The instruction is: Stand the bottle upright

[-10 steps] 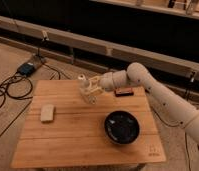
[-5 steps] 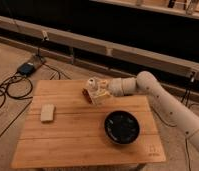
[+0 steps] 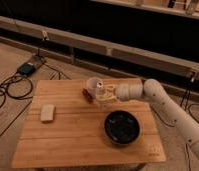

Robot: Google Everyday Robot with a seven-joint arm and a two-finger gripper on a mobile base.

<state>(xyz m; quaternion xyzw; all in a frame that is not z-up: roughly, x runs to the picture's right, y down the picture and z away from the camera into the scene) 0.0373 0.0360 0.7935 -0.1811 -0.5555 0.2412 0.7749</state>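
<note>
The white segmented robot arm (image 3: 163, 102) enters from the lower right, rises to a bend above the right table edge, then runs level leftward over the rectangular wooden slat table (image 3: 68, 135). The gripper (image 3: 107, 95) sits at the back centre of the table, against the small clear plastic bottle with a white cap (image 3: 101, 90). It is not clamped around the bottle; whether it is open or shut cannot be told. The bottle appears upright, cap uppermost, just beside the wide white cup (image 3: 92, 84). The black round bowl (image 3: 122, 127) lies in front of the gripper; the beige rectangular block (image 3: 48, 112) lies well apart at left.
</note>
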